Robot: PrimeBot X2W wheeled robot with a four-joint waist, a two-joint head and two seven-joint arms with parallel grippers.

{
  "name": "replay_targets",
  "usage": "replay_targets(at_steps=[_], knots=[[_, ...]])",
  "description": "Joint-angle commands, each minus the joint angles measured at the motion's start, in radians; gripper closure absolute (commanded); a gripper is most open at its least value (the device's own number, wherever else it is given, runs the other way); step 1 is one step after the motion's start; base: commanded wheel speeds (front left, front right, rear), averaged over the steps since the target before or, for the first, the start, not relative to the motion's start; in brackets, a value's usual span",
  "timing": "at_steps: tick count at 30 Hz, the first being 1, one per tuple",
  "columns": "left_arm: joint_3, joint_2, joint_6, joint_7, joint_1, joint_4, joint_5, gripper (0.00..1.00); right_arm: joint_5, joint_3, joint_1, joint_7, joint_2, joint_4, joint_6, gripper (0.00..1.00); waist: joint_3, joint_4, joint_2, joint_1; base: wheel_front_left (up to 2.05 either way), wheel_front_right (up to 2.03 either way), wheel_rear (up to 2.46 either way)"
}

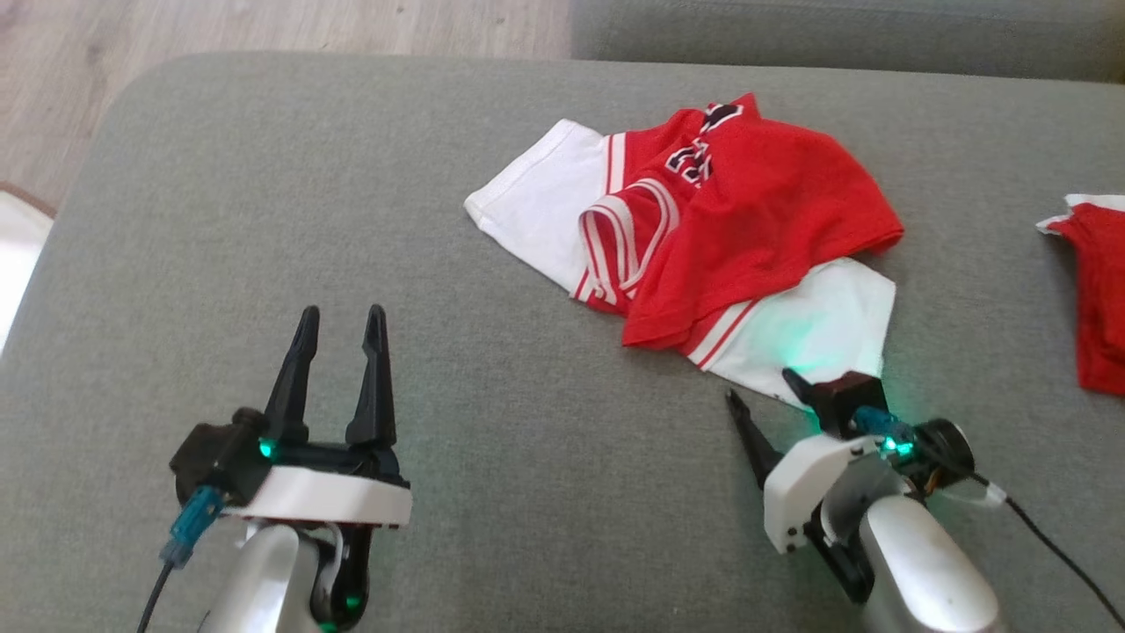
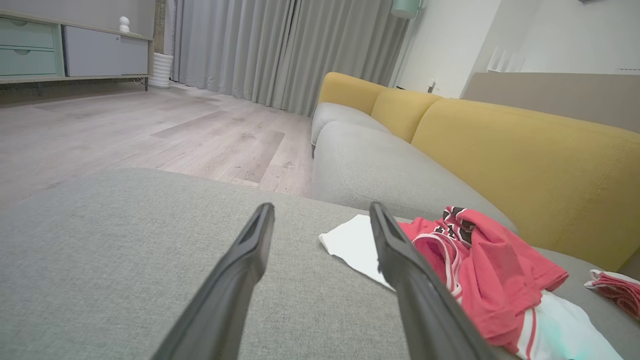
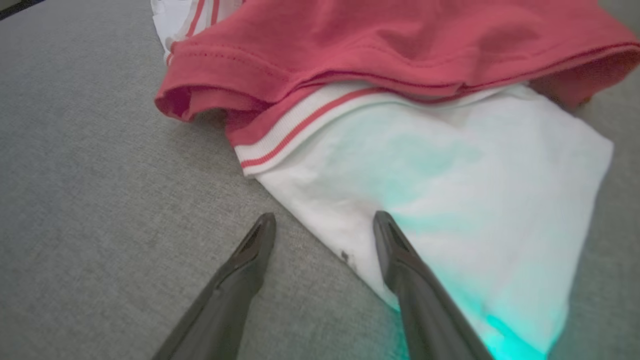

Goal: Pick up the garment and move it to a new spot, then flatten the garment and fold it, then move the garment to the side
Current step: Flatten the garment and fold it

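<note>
Our left gripper [image 1: 342, 309] hangs open and empty over bare cushion [image 1: 264, 176] at the near left, well apart from the garment [image 1: 747, 211]. The garment lies crumpled right of centre, its long axis running from far left to near right. Our right gripper [image 1: 760, 387], the nearer one, is spread open at the garment's near white corner, one finger over cloth and one over cushion, holding nothing. Another red cloth [image 1: 1099, 290] lies at the right edge.

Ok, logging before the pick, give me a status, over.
Left gripper open, over bare cushion. Right gripper open, at white edge of garment. Garment crumpled, not lifted. Other red cloth far right, apart.
</note>
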Motion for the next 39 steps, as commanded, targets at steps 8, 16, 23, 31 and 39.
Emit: replay_targets(at_steps=[8, 16, 23, 31, 39], knots=[[0.046, -0.012, -0.014, -0.008, -0.061, -0.007, 0.018, 0.00, -0.027, 0.020, -0.072, 0.014, -0.002, 0.062, -0.001, 1.00, 0.019, 0.025, 0.0000, -0.0001, 0.00, 0.00, 0.00], [0.062, -0.024, -0.020, -0.008, -0.062, 0.007, 0.027, 0.00, 0.147, 0.165, -0.099, -0.011, 0.002, 0.003, -0.001, 1.00, -0.021, 0.022, 0.0000, -0.0001, 0.00, 0.00, 0.00], [0.083, -0.029, -0.022, -0.008, -0.049, 0.001, 0.040, 0.00, 0.315, 0.354, -0.154, -0.003, 0.002, -0.150, -0.001, 1.00, -0.055, 0.039, 0.0000, -0.0001, 0.00, 0.00, 0.00], [0.092, -0.028, -0.025, -0.008, -0.035, 0.010, 0.055, 0.00, 0.405, 0.508, -0.169, 0.010, 0.002, -0.159, -0.001, 0.72, -0.090, 0.090, 0.0000, -0.0001, 0.00, 0.00, 0.00], [0.116, -0.019, -0.023, -0.008, -0.031, 0.004, 0.058, 0.00, 0.398, 0.526, -0.168, -0.010, 0.003, -0.138, -0.001, 0.00, -0.099, 0.069, 0.0000, -0.0001, 0.00, 0.00, 0.00]])
